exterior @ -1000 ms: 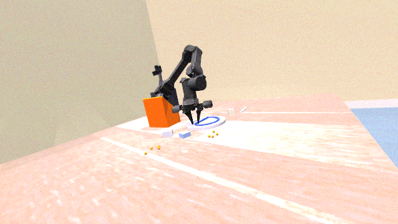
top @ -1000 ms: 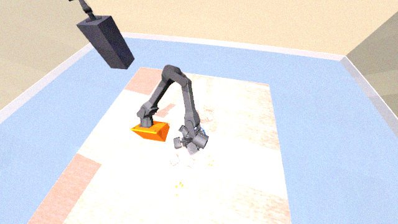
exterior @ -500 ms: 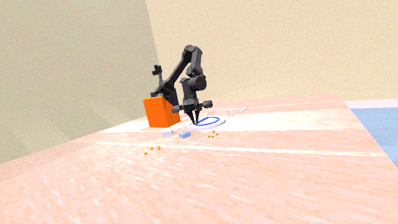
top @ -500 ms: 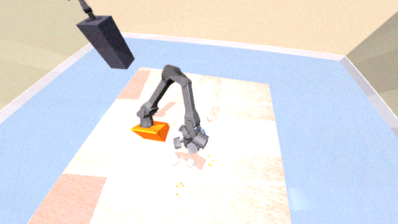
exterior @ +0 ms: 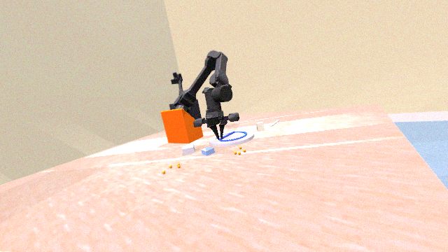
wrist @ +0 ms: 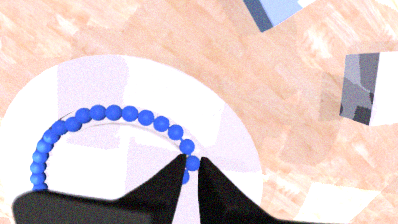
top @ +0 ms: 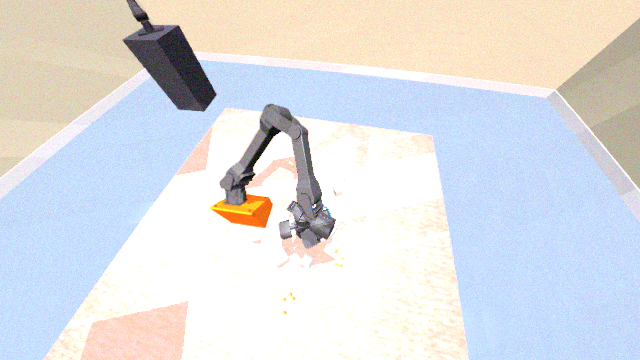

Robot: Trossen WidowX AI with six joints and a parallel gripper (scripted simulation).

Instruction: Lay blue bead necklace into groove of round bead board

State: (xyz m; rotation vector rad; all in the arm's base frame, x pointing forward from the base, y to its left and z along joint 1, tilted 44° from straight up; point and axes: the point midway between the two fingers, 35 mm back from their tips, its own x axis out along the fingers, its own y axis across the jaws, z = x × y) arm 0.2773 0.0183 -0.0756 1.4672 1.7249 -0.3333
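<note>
The blue bead necklace [top: 326,210] [exterior: 246,135] [wrist: 114,112] lies as an uneven loop on the round white bead board [exterior: 250,139] [wrist: 237,145]. In the wrist view its far side runs along the faint groove lines; whether each bead is seated cannot be told. My gripper [exterior: 220,138] [wrist: 192,161] is shut on the necklace at the loop's right side in the wrist view, low over the board, with a bead between the fingertips. The fingers hide the near part of the loop. In the top view the arm covers the fingertips and most of the board.
A blue block [exterior: 208,151] [wrist: 280,10] and a white block [exterior: 188,150] [wrist: 387,90] lie near the board. Several yellow beads [top: 290,294] [exterior: 240,148] lie in two groups. A pale block [exterior: 260,126] and a thin white stick [exterior: 275,123] lie beyond. The orange base [top: 257,215] [exterior: 175,126] stands beside the board.
</note>
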